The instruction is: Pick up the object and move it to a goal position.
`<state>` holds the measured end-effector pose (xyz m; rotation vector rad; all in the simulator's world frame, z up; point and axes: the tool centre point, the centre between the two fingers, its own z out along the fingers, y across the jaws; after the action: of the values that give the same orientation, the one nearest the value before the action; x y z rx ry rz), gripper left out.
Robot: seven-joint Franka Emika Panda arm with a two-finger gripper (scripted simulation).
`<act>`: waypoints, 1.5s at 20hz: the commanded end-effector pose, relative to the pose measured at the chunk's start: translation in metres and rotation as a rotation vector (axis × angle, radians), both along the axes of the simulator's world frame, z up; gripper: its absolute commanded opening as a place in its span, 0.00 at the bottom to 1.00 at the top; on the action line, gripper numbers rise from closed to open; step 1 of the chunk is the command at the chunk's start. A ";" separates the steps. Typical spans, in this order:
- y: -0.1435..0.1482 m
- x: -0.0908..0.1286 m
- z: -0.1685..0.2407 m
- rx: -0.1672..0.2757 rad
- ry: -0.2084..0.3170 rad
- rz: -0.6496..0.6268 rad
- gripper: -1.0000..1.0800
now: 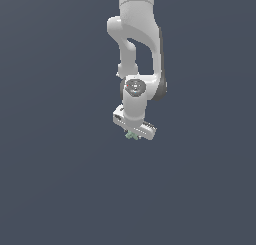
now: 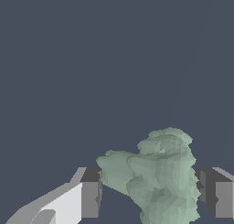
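Exterior view: one white arm (image 1: pixel 134 49) hangs down from the upper edge of the picture against a flat, uniform dark blue-grey ground; no worktop edge can be made out. One pincer (image 1: pixel 133 135) sits at the arm's lower end, mostly hidden behind the white hand body, so its fingers cannot be told apart here. One object (image 1: pixel 131 136), tiny and pale green, shows just below the hand body, at the pincer's tips, toward the exterior view's left of the hand's lower edge. Only a few green pixels are visible here; its shape is too small to read. Wrist view: two fingers (image 2: pixel 89 193) counted, one on each side of the object (image 2: pixel 157 179), each with a dark grey inner pad. The object is a single lumpy, faceted, pale green piece with a short stub reaching to one finger; it fills the gap between the two pads. It appears to touch both pads, so the pincer is holding the object with its fingers wide apart. The far finger is partly cut off by the picture edge. Nothing else is visible around the pincer but the plain dark ground.
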<state>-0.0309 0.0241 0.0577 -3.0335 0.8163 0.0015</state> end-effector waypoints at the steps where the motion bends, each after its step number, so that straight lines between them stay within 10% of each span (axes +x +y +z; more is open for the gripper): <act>1: 0.001 -0.003 0.014 0.000 -0.001 0.000 0.00; 30: 0.026 -0.062 0.311 -0.002 -0.001 -0.001 0.00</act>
<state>-0.0893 0.0484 0.3532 -3.0341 0.8185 -0.0023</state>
